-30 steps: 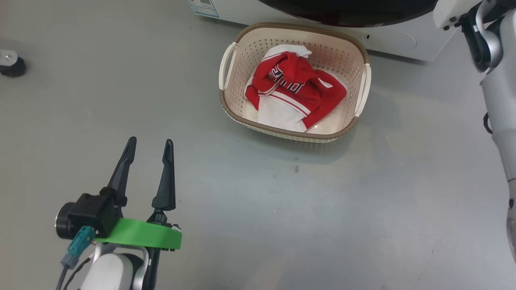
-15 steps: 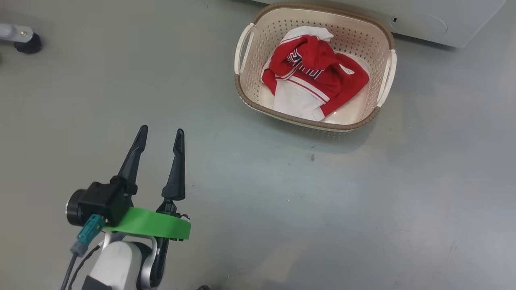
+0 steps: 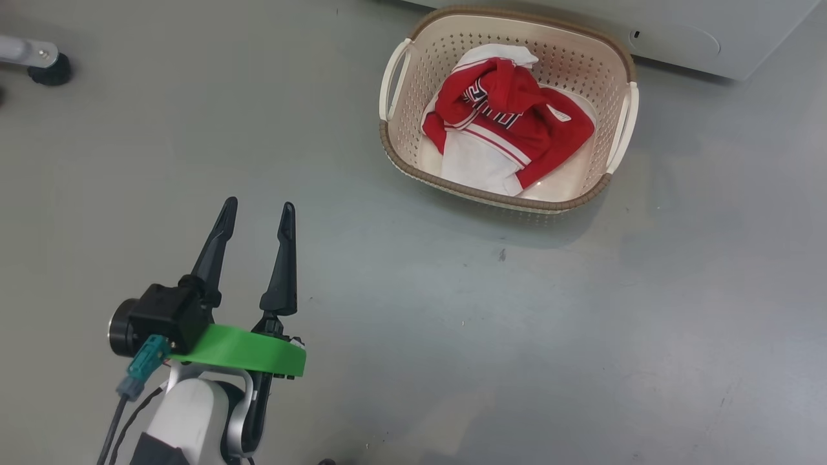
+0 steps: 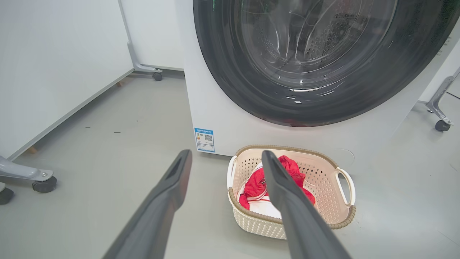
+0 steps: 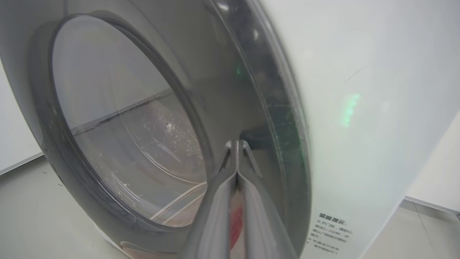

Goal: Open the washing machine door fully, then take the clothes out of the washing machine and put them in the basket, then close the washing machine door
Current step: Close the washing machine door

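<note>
The cream basket [image 3: 568, 58] stands on the grey floor just before the white washing machine [image 3: 678, 32], with the red and white clothes [image 3: 510, 123] bunched inside it. My left gripper [image 3: 260, 204] hangs open and empty over bare floor, well short and left of the basket. In the left wrist view its fingers [image 4: 226, 153] frame the basket [image 4: 251, 225], the clothes [image 4: 253, 185] and the washing machine door [image 4: 222, 72], which looks flush with the machine front [image 4: 222, 118]. My right gripper [image 5: 236, 144] is shut, its tips at the door's black rim [image 5: 258, 90] beside the white front [image 5: 359, 90].
A castor foot of a frame [image 3: 45, 70] stands at the far left of the floor. White panels on wheeled feet [image 4: 39, 181] flank the machine on the left, and another castor [image 4: 440, 124] sits to its right. Open floor lies between my left gripper and the basket.
The head camera has tilted, so the basket now sits higher and further right in the picture. My left gripper keeps the same open pose. The clothes lie unchanged.
</note>
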You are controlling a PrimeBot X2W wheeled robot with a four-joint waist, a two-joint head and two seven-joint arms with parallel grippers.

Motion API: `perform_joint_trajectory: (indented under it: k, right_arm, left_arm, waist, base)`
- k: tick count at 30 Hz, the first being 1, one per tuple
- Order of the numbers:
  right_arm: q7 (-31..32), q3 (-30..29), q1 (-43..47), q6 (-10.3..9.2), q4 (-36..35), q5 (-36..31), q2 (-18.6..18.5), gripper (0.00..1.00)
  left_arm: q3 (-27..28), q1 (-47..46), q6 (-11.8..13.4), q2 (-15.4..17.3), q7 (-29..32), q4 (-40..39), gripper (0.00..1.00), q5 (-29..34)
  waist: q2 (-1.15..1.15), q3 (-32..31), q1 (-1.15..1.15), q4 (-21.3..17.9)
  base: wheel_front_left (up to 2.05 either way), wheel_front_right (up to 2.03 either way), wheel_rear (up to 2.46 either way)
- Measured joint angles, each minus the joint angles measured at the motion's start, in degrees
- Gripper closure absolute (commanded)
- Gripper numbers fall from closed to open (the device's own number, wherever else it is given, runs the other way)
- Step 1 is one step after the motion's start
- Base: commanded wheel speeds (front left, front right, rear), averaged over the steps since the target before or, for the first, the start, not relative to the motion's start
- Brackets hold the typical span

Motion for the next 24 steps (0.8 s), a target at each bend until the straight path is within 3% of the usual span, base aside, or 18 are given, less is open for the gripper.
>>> perform_joint_trajectory:
  k: [15,16,17,18,19,20,24]
  right_arm:
    - [-5.38,1.33,9.6,2.42,1.07,2.72,5.64,1.0]
    - [-5.38,1.33,9.6,2.42,1.07,2.72,5.64,0.95]
    - [-5.45,1.18,11.34,2.53,1.05,3.52,6.78,0.7]
    - [-5.45,1.18,11.34,2.53,1.05,3.52,6.78,0.57]
    - [-5.46,1.09,12.24,2.54,1.04,3.83,7.48,0.23]
    - [-5.46,1.11,13.15,2.55,1.02,4.01,8.03,0.0]
    - [-5.56,1.24,17.15,2.72,0.94,4.34,9.78,0.0]
  left_arm:
    - [1.18,-0.07,-0.01,0.04,-0.48,1.96,0.0,0.2]
    - [1.18,-0.07,-0.01,0.04,-0.48,1.96,0.0,0.2]
    - [1.7,-0.06,-0.01,0.21,-0.48,1.98,0.0,0.21]
    - [1.7,-0.06,-0.01,0.21,-0.48,1.98,0.0,0.21]
    - [2.02,-0.05,0.01,0.36,-0.48,2.08,0.0,0.21]
    - [2.35,-0.05,0.02,0.51,-0.48,2.18,0.0,0.21]
    - [2.59,0.0,0.04,0.87,-0.49,2.57,0.0,0.64]
  waist:
    - [0.0,-3.54,0.0,-3.51]
    - [0.0,-3.54,0.0,-3.51]
    - [0.0,-4.16,0.0,-4.24]
    - [0.0,-4.16,0.0,-4.24]
    - [0.0,-4.48,0.0,-4.65]
    - [0.0,-4.8,0.0,-5.05]
    - [0.0,-6.35,0.0,-6.6]
  base:
    - [0.0,0.0,0.0]
    - [0.0,0.0,0.0]
    - [0.0,0.0,0.0]
    - [0.0,0.0,0.0]
    - [0.0,0.0,0.0]
    - [0.0,0.0,0.0]
    - [0.0,0.0,0.0]
